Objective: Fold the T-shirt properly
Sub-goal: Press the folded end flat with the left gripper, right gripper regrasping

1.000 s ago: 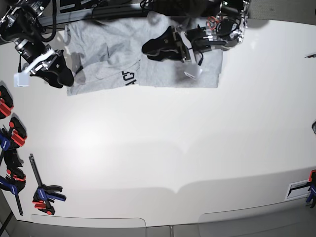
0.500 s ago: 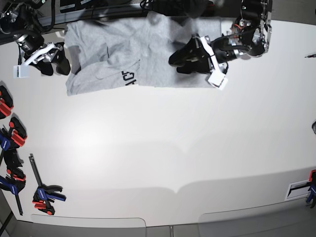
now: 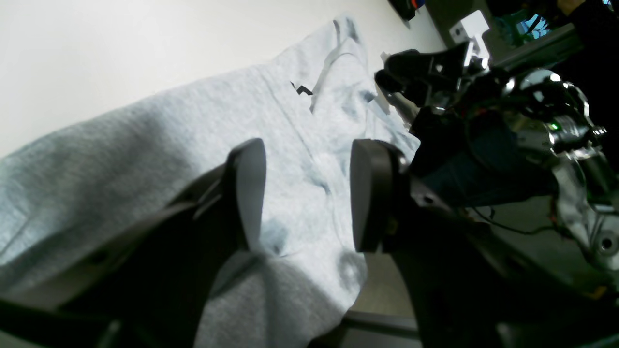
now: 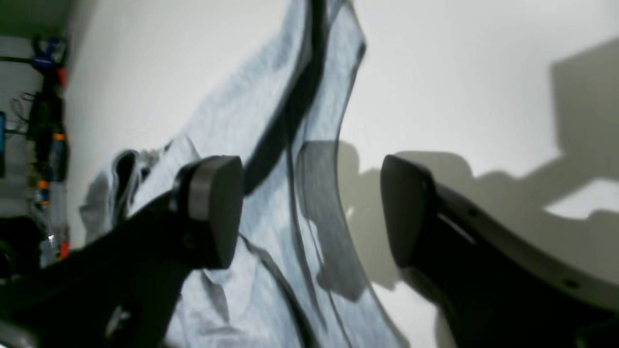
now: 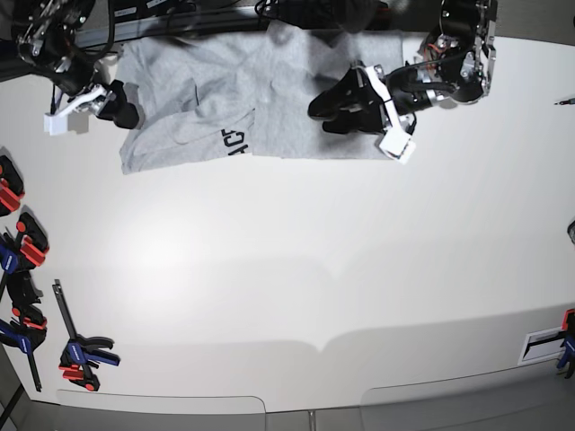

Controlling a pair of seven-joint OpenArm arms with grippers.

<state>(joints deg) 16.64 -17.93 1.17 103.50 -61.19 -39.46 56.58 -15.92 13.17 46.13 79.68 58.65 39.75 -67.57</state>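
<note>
T-shirt [image 5: 269, 99]: light heather-grey, lay spread and partly folded along the far edge of the tabletop [image 5: 296, 269], its lower hem running roughly straight from side to side in the base view.
Lettering: a small patch of black block letters showed at a folded-over edge near the shirt's middle in the base view; only a few characters were exposed, sideways, too small to read with certainty.
Fabric state: rumpled toward the sleeve end by the right arm, smoother under the left arm; creases and a dark fold line showed in the right wrist view [image 4: 300, 121].
Left gripper [image 5: 332, 109]: hovered over the shirt's smoother half, jaws parted to a moderate gap with nothing between them; grey cloth [image 3: 145, 145] was visible through the gap in the left wrist view [image 3: 304, 198].
Right gripper [image 5: 121, 103]: sat at the sleeve-side edge of the shirt, jaws spread wide and empty; the right wrist view [image 4: 309, 208] showed cloth and bare tabletop between the pads.
Clamps [image 5: 27, 296]: several red, blue and black bar clamps lay along the tabletop's side edge, well apart from the shirt.
Brands: none legible anywhere.
</note>
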